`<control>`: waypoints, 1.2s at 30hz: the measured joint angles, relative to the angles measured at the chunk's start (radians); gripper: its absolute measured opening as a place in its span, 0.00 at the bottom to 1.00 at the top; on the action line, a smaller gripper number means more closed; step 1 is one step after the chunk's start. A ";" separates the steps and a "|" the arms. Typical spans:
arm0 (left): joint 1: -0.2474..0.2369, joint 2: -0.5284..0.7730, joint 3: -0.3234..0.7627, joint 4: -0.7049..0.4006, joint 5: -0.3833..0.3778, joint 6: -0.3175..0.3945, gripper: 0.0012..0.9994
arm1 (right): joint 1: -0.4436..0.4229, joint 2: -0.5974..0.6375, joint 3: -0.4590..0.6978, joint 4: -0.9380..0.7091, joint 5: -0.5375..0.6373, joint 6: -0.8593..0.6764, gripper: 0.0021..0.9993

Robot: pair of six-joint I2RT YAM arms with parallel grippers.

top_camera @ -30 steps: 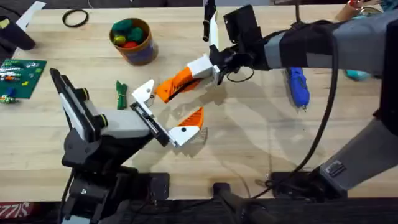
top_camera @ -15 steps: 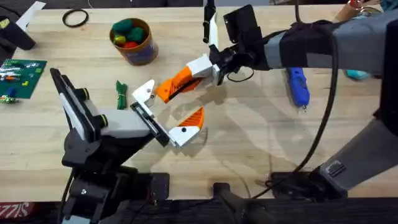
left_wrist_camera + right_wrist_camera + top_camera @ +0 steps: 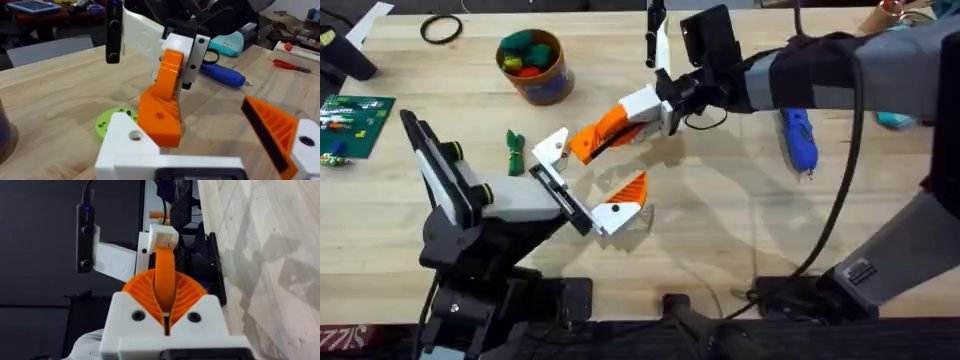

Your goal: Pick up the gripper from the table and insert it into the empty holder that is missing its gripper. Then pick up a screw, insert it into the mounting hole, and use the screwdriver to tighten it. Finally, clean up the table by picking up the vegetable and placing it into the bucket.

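A: Status: my right pincer (image 3: 638, 112) is clamped on the long tapered orange plastic finger. I'm holding it in the air, its end just beside the black rail end of the white blocky holder (image 3: 535, 196), not seated as far as I can judge. Left pincer: it is that holder itself.

B: Risks?

A: Main one, I think, is misalignment. The finger hangs tilted, so if it meets the rail skewed it may jam or twist in my grip. The shorter ribbed orange triangle finger (image 3: 625, 194) already on the rail sits near; a wide approach could clip it.

B: Rest of the task's things?

A: Blue pen-shaped screwdriver (image 3: 798, 139) lies on the light wooden tabletop (image 3: 720, 240), under my right forearm. Slim dark green toy vegetable (image 3: 514, 152) lies near the holder, and the tan bucket with yellow rim (image 3: 531, 66) is well apart behind it. I cannot make out a screw.

B: Any labels?

A: Nothing readable from here.
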 joint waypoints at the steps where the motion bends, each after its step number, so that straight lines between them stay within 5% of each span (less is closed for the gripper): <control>1: 0.000 0.000 0.000 0.000 0.000 0.000 0.98 | 0.000 0.000 0.000 0.000 0.000 0.004 0.01; 36: 0.005 0.000 0.000 -0.001 -0.023 -0.011 0.98 | 0.047 0.000 -0.004 0.154 0.086 0.167 0.01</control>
